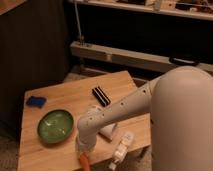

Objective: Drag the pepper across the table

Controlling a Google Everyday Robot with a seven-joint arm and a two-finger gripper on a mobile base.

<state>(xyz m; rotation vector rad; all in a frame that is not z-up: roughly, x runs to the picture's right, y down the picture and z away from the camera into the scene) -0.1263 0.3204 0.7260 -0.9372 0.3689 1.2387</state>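
Far to the upper left of the gripper [82, 149] lies a blue block [35, 101], closer on its left a green bowl [56, 125], the gripper itself sits at the near edge of the table [65, 92] just above the pepper [85, 161], whether gripping it I cannot tell, and to its right lies a white bottle-like object [121, 150].

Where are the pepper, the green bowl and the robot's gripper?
pepper [85, 162]: camera view, orange body.
green bowl [56, 125]: camera view, bare inside.
gripper [83, 151]: camera view, tip, right by the pepper.
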